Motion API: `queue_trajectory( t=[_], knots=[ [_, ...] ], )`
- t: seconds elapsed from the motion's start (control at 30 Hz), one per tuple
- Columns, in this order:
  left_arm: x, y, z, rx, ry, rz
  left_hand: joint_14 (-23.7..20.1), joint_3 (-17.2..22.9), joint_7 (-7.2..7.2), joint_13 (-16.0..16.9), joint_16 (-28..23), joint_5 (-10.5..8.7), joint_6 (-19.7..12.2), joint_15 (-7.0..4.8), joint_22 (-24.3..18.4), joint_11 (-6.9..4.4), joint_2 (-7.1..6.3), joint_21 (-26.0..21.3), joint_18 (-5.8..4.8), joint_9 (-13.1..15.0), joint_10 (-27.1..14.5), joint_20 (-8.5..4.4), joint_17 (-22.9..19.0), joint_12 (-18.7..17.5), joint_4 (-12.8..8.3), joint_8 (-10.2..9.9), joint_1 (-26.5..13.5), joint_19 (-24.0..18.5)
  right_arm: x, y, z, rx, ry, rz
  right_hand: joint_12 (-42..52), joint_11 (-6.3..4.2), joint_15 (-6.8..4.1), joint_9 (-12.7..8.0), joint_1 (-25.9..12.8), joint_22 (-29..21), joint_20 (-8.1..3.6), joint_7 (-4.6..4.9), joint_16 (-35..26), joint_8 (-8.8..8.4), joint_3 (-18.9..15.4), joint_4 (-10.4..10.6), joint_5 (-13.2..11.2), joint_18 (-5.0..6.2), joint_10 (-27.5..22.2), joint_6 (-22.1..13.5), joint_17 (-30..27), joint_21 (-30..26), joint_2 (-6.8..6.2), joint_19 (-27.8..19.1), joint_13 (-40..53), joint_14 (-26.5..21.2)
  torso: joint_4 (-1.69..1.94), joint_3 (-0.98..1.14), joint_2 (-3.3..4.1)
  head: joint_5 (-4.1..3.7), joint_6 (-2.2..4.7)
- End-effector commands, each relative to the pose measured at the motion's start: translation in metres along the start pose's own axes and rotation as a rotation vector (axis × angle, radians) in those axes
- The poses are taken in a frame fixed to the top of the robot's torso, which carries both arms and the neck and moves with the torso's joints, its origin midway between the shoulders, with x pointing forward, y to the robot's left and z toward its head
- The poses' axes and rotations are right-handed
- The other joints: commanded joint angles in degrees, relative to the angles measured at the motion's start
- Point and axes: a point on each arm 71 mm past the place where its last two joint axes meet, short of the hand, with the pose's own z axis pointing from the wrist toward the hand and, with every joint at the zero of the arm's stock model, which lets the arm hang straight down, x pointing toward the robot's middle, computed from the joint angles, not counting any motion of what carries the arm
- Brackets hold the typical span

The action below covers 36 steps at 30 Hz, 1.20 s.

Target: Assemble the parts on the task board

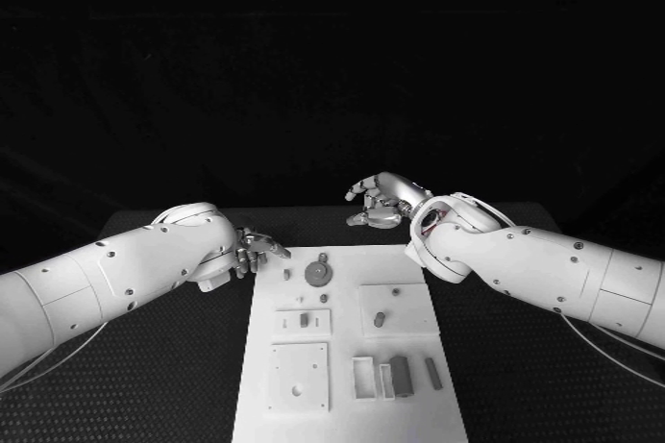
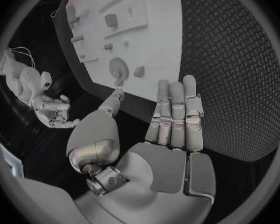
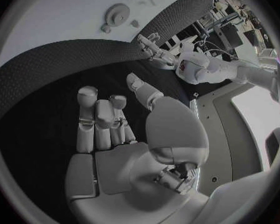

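One white task board [image 1: 347, 385] is seen on one black table [image 1: 166, 366]. Two white arms are counted, each ending in one silver hand: the left hand [image 1: 250, 253] and the right hand [image 1: 382, 201]. On the board, one round gear-shaped part [image 1: 319, 271] is counted; the other small parts are too small to be counted with certainty.
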Motion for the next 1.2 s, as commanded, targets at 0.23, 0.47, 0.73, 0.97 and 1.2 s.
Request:
queue_trajectory(
  t=[0.23,0.47,0.73,0.97,1.2],
  knots=[
    [-0.001,0.0,0.002,0.009,0.024,0.025,-1.28,5.03,2.44,0.11,0.48,0.05,-7.43,1.27,0.06,1.95,-4.32,-0.71,0.83,-2.17,-1.07,1.16,-0.39,0.37,3.9,-3.76,0.27,-0.48,0.001,0.001,0.0,-0.007,0.012,-0.001,0.3,-0.1,-0.01,-0.07,0.11,1.02,-0.39,0.9,-0.06,0.39,-0.23,-0.23,0.2,3.5,-0.4,-0.35,-0.01,-0.33,0.43,-0.04,-0.09,-0.28,0.11,0.06,-0.07,-0.1,-0.05],
    [0.003,-0.006,0.005,0.012,0.035,0.037,-0.93,2.01,0.9,0.48,1.66,0.25,-1.55,0.55,1.04,0.53,0.32,-0.21,0.98,-0.78,-0.72,1.02,-0.42,1.47,1.41,0.0,0.75,-0.14,0.001,0.0,0.0,-0.005,0.011,-0.001,0.33,-0.09,0.0,-0.09,-0.02,1.02,-0.36,0.91,-0.06,0.39,-0.3,-0.14,0.2,3.5,-0.4,-0.36,-0.02,-0.32,0.42,-0.02,-0.12,-0.28,0.11,0.0,-0.06,-0.23,0.0],
    [0.008,-0.009,0.01,0.002,0.034,0.051,-0.3,-2.38,-0.15,0.21,2.7,0.08,1.16,-0.07,1.54,-0.47,4.99,-0.22,0.97,-0.07,0.02,0.35,-1.23,2.31,-3.15,2.48,0.16,0.68,0.002,0.001,0.001,-0.006,0.012,-0.001,0.35,-0.09,0.0,-0.1,-0.07,1.03,-0.35,0.91,-0.05,0.39,-0.33,-0.12,0.2,3.5,-0.4,-0.36,-0.02,-0.32,0.41,-0.02,-0.13,-0.27,0.0,0.01,0.01,-0.16,0.04],
    [0.016,-0.011,0.013,0.006,0.047,0.055,0.31,-4.41,-1.63,0.32,5.17,0.55,3.31,-1.12,2.64,-1.84,7.55,0.34,0.65,4.14,0.65,-0.68,-1.99,4.55,-5.52,7.08,0.01,1.96,0.002,0.002,0.002,-0.007,0.013,0.0,0.37,-0.08,0.01,-0.11,-0.09,1.03,-0.35,0.92,-0.05,0.39,-0.34,-0.11,0.2,3.5,-0.41,-0.37,-0.02,-0.33,0.4,-0.01,-0.15,-0.27,0.04,0.05,-0.02,-0.44,-0.04],
    [0.02,-0.016,0.013,0.022,0.056,0.059,0.95,-4.6,-2.76,0.22,7.25,0.52,4.56,-1.91,3.62,-2.89,7.72,0.82,0.49,8.75,1.32,-1.51,-2.8,6.46,-5.58,10.64,-0.44,3.11,0.003,0.002,0.002,-0.008,0.015,0.0,0.38,-0.08,0.01,-0.12,-0.1,1.03,-0.35,0.92,-0.05,0.38,-0.35,-0.11,0.21,3.5,-0.41,-0.38,-0.02,-0.33,0.39,-0.01,-0.16,-0.27,0.07,0.11,-0.06,-0.49,-0.18]
  ],
)
